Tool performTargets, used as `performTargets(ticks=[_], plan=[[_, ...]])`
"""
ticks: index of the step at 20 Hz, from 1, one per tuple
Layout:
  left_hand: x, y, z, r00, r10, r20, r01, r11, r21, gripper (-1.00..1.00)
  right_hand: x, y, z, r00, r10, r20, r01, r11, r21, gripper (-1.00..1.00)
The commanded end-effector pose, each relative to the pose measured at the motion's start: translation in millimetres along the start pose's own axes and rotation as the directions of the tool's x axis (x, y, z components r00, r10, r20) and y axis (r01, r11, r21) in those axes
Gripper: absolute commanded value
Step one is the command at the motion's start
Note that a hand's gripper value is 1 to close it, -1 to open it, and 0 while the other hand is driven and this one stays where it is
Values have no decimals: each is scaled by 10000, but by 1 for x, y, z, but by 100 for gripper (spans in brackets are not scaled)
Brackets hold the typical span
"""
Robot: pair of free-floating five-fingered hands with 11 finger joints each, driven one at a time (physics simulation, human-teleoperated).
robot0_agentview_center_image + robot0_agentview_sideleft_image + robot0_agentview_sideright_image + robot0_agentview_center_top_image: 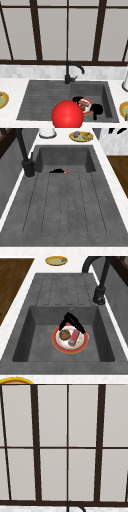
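A: Where is the plate (pixel 70 349) relative to the sink (pixel 37 331)?
B: On the floor of the sink's deep basin, right of the faucet (pixel 71 70); it carries a brown round food piece (pixel 65 334) and a pinkish block (pixel 74 337).
A: And the hands?
B: The left hand (pixel 77 99) sits at the plate's far-left rim, touching it; whether its fingers curl I cannot tell; the right hand (pixel 97 109) only appears in line with the plate's right rim from the front, not down beside it; its state I cannot tell either.
A: Anything else near the sink?
B: A red ball (pixel 67 115) shows before the sink's front edge; yellow plates (pixel 3 99) lie on the table either side.
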Motion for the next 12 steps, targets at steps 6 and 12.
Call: performTargets(ticks=[6, 12], plan=[[27, 27, 26, 9952, 979, -6, -979, 9952, 0, -100, 0, 0, 0, 10000, 0, 0, 0, 10000, 0, 0], [-7, 21, 11, 9880, 1276, 870, -1280, 9918, -14, -100, 0, 0, 0, 10000, 0, 0, 0, 10000, 0, 0]])
